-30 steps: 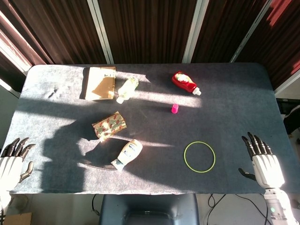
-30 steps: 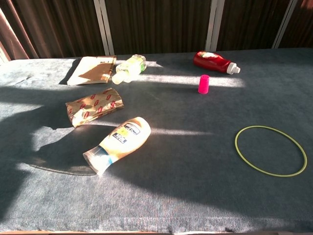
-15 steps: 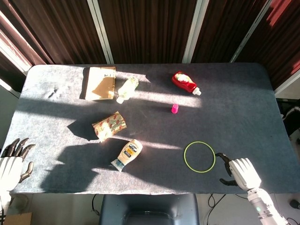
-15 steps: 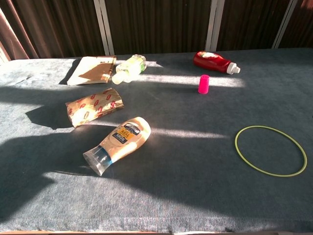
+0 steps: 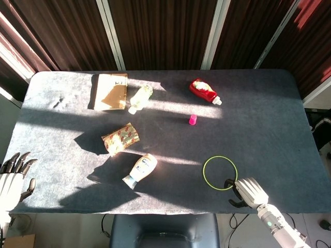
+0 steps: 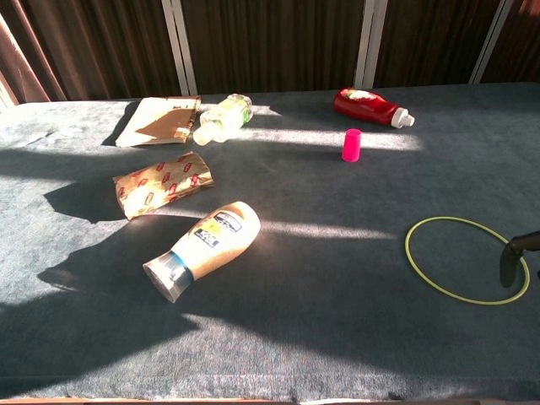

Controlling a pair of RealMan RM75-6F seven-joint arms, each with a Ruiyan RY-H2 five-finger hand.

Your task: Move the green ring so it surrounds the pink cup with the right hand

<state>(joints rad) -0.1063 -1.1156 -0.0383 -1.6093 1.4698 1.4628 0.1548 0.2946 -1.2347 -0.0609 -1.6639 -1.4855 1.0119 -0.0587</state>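
Observation:
The thin green ring (image 5: 220,172) lies flat on the grey table, front right, also seen as the ring (image 6: 466,259) in the chest view. The small pink cup (image 5: 192,120) stands upright farther back, cup (image 6: 351,144). My right hand (image 5: 247,190) hovers at the ring's near right edge, fingers curled down toward it; only a dark fingertip (image 6: 509,260) shows in the chest view, over the ring's right rim. Whether it touches the ring is unclear. My left hand (image 5: 11,179) rests off the table's front left corner, fingers spread, holding nothing.
A red ketchup bottle (image 5: 205,91) lies behind the cup. A mayonnaise bottle (image 5: 140,170), a snack packet (image 5: 120,138), a clear bottle (image 5: 140,97) and a brown paper bag (image 5: 110,91) lie on the left half. Bare cloth separates ring and cup.
My right hand has moved left and inward from the table's right edge to the ring's near right rim, its fingers curling down. Ring and cup have not moved. The shadows shifted.

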